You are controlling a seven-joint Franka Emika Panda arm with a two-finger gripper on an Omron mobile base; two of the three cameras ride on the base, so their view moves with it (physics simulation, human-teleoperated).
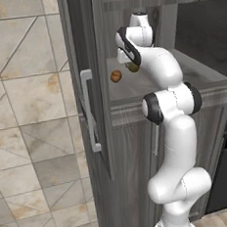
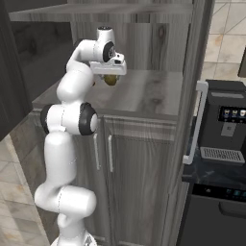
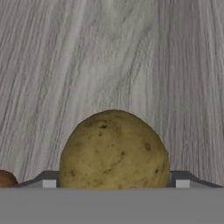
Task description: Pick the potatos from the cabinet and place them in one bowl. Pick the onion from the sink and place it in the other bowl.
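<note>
The olive-brown potato (image 3: pixel 113 151) lies on the wood-grain shelf of the cabinet (image 1: pixel 133 89), also seen as a small olive lump (image 1: pixel 133 67) (image 2: pixel 111 80) under the hand. My gripper (image 3: pixel 116 183) (image 1: pixel 130 63) (image 2: pixel 110 76) reaches down over it, open, one fingertip (image 3: pixel 49 183) close at each side of it. The orange-brown potato (image 1: pixel 116 76) rests on the same shelf a little to the left, its edge peeking in at the hand view's lower left corner (image 3: pixel 5 178).
The cabinet's open door (image 1: pixel 87 49) with its pale bar handle (image 1: pixel 89 110) stands left of the arm. The other open door (image 2: pixel 194 72) stands on the right, a coffee machine (image 2: pixel 226 125) behind it. Another shelf (image 2: pixel 101 12) hangs above the hand.
</note>
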